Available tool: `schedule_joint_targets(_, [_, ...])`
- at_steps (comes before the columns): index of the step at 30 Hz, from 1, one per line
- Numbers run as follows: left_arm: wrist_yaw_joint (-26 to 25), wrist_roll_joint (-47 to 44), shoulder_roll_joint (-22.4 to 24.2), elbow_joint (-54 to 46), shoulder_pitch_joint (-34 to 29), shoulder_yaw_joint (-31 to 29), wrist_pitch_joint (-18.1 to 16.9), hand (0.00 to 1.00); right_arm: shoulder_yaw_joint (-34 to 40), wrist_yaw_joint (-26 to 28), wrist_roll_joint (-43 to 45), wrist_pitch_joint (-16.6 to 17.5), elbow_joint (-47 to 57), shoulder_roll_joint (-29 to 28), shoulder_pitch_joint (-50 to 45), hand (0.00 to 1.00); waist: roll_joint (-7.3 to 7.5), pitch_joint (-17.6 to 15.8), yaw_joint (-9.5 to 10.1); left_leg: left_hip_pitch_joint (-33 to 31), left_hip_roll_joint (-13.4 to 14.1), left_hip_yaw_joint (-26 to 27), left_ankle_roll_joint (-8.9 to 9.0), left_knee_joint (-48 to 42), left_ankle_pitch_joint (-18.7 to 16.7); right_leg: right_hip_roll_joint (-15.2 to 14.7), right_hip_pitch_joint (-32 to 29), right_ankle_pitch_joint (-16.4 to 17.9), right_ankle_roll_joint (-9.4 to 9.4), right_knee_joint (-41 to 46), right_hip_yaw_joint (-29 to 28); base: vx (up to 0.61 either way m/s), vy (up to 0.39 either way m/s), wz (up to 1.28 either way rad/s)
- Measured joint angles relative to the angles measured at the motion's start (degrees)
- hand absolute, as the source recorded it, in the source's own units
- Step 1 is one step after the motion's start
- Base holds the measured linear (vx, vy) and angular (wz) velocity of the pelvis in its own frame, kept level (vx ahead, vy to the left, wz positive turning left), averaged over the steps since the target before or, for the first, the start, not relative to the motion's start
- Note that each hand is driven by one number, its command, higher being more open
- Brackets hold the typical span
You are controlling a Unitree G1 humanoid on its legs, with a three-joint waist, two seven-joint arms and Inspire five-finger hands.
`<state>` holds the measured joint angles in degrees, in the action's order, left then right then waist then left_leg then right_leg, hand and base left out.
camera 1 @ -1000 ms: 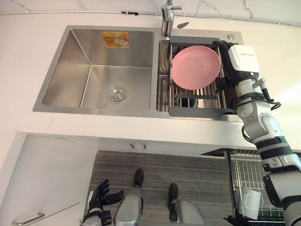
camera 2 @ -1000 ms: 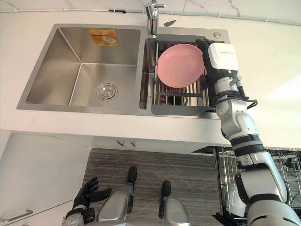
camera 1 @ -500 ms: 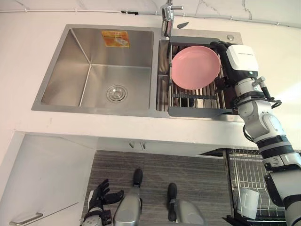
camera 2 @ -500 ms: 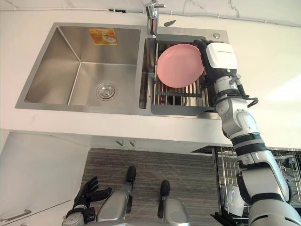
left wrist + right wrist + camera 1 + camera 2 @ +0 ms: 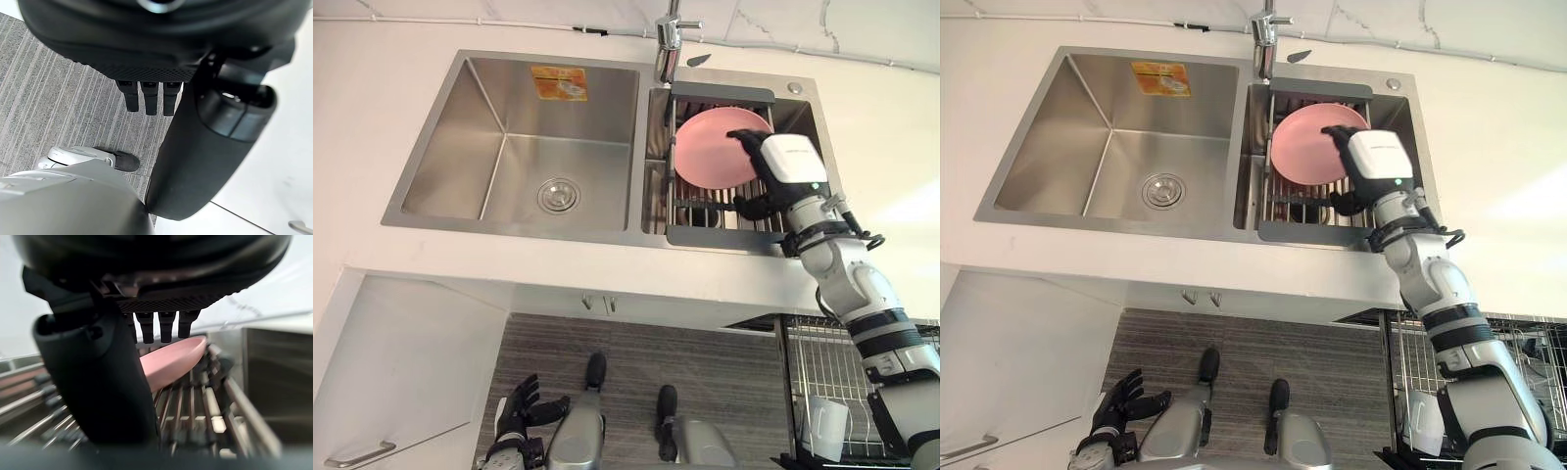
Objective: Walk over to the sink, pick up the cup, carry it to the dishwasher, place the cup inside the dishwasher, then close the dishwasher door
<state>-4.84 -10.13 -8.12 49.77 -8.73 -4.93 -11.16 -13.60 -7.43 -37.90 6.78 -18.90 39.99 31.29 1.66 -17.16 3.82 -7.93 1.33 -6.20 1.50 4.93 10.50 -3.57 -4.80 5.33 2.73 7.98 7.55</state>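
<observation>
fingers of the right hand stretched straight over a pink plate in the sink's drying rack; a white cup sat in the dishwasher rack. left wrist view: left hand hung loose-fingered above the floor. right wrist view: straight fingers, thumb apart, by the plate's rim.

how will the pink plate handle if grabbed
Probably rigid: the pink plate holds its shape tilted on the dish rack. Its smooth thin rim may slip from the right hand. Propped on bars, it could slide if nudged.
</observation>
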Motion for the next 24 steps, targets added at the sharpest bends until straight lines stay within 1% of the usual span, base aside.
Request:
schedule_joint_targets(6, [0.01,0.02,-0.15,-0.03,0.0,-0.03,0.0,0.9,-0.13,-0.17,-0.57,0.27,1.77,-0.52,-0.28,0.9,0.4,0.1,0.15,0.02,-0.24,-0.12,-0.09,0.0,0.06,-0.31,0.01,0.09,0.07,0.19,0.14,0.0,0.001,0.01])
schedule_joint_targets(11, [0.0,0.05,-0.16,-0.06,-0.01,-0.03,0.0,0.9,-0.1,-0.9,-2.96,-0.04,1.85,-2.5,-0.37,0.9,0.42,0.1,0.19,0.02,-0.3,-0.26,-0.13,0.01,0.09,-0.36,0.04,0.12,0.09,0.25,0.3,0.0,0.0,0.0])
schedule_joint_targets(15, [-0.01,0.06,-0.17,-0.07,-0.01,-0.03,0.0,0.9,0.35,-2.22,-4.72,-1.21,1.84,-4.28,-0.41,0.9,0.43,0.09,0.22,0.02,-0.47,-0.67,-0.15,0.01,0.1,-0.57,0.01,0.61,0.18,0.8,0.67,0.01,-0.007,0.05])
schedule_joint_targets(20, [-0.06,0.05,-0.33,-0.11,-0.01,-0.13,0.0,0.9,0.47,-3.07,-5.05,-1.78,1.68,-4.34,-0.41,0.9,0.89,-0.16,0.55,-0.01,-0.51,-1.01,-0.14,0.01,0.1,-0.61,0.01,0.93,0.13,1.05,1.03,0.01,-0.007,0.03])
schedule_joint_targets(24, [-0.06,0.04,-0.33,-0.13,0.0,-0.13,0.0,0.9,1.38,-3.16,-5.06,-2.43,0.95,-4.67,-0.4,0.9,0.91,-0.17,0.8,-0.1,-0.65,-1.17,-0.15,0.02,0.1,-0.72,0.02,1.05,0.13,1.08,1.22,0.0,-0.001,0.01])
